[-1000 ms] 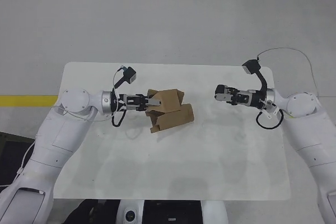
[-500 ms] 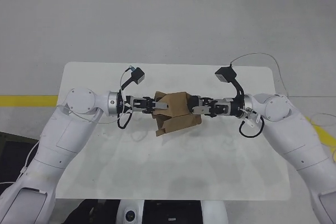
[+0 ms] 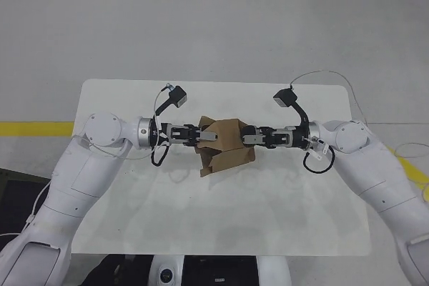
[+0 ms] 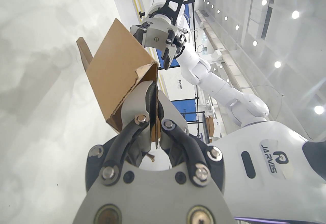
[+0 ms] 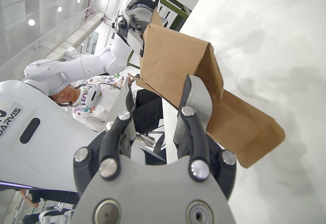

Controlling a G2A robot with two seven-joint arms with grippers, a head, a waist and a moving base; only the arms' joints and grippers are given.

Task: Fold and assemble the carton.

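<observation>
Mid-frame, the left gripper (image 3: 209, 134) pinches the carton (image 3: 226, 144) steady, apparently so the part-open right gripper (image 3: 248, 137) can work its opposite side.

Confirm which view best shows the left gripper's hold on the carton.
Left wrist view: the left gripper sits close up, jaws shut on an edge of the carton. The top view shows it small, at the carton's side. The right wrist view shows it far off, partly behind the carton.

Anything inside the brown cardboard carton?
Through the open end of the brown cardboard carton, only bare inner cardboard shows. A finger of the right gripper covers part of the opening; deeper inside is hidden.
</observation>
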